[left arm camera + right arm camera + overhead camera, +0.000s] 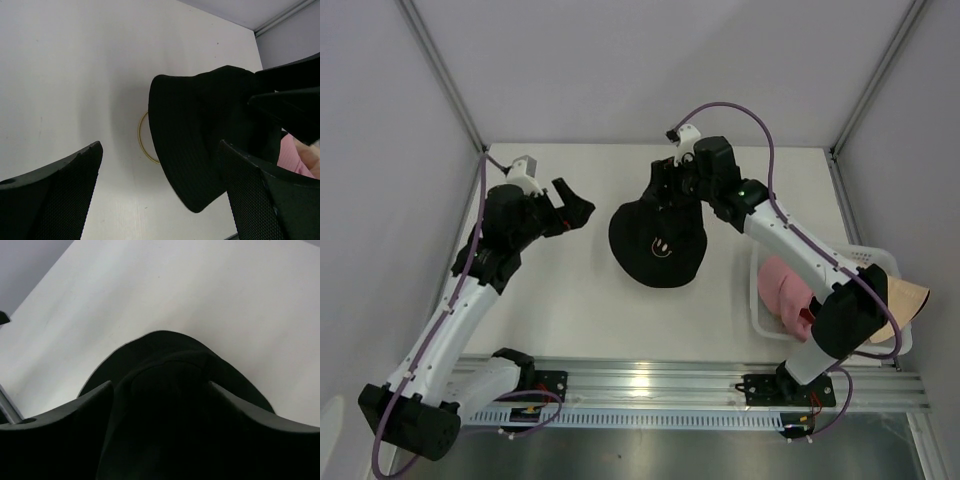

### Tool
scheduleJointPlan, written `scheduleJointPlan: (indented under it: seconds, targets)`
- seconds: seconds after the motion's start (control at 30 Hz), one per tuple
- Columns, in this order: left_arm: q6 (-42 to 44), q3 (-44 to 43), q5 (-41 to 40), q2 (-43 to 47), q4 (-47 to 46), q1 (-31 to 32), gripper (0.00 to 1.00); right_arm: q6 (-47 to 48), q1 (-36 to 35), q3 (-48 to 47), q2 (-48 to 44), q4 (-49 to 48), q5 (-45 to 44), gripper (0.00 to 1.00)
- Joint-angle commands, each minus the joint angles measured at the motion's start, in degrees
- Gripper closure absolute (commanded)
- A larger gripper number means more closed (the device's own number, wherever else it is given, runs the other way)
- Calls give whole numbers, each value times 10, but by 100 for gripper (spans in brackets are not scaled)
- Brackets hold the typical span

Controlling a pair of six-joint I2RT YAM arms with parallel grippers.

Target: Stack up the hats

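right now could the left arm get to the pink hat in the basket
Probably not: the pink hat sits in the basket far right, beyond the right arm and its black hat.

Black hat (657, 245): plain black all over, small pinkish smiley mark, fine woven grain up close. Pink hat (783, 288): soft pink, no pattern I can see. Beige hat (912, 298): pale tan. Basket (757, 300): white. Ring (141, 142): thin gold. Table (570, 300): plain white. My left gripper (575, 207): black, fingers (55, 200) with dotted mesh texture. My right gripper (159, 387): black too. My arms (450, 320): white links, black joints. Cables (760, 130): purple. Rail (650, 385): silver
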State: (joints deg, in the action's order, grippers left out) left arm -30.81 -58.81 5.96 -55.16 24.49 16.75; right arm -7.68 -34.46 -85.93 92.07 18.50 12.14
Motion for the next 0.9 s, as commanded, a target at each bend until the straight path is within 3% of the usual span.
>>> scheduleJointPlan:
  seconds: [0.0, 0.07, 0.1, 0.2, 0.27, 0.43, 0.6, 0.77, 0.87]
  targets:
    - [-53, 47, 34, -12, -121, 4, 0, 17, -4, -27, -34, -7, -14, 19]
    - [-64, 69, 42, -17, -163, 4, 0, 14, -4, -28, -57, 25, -71, 2]
    - [-67, 83, 47, -22, -174, 4, 0, 11, -1, -25, -86, 35, -97, 0]
    - [-80, 94, 88, -34, -205, 7, 1, -35, 35, 17, -160, 32, -114, 0]
    - [-98, 99, 88, -36, -211, 20, 1, -79, 106, 69, -199, 7, -60, 1]
    - [-184, 186, 115, -49, -365, 39, 1, -188, 234, 217, -290, -97, -41, 1]
    - [-203, 191, 160, -103, -444, 39, 0, -243, 256, 344, -289, -223, 11, 1]
    - [-221, 197, 172, -161, -495, 40, 2, -268, 253, 369, -247, -276, 26, 1]
    - [-238, 208, 152, -179, -479, 39, 8, -267, 249, 369, -226, -282, 23, 1]
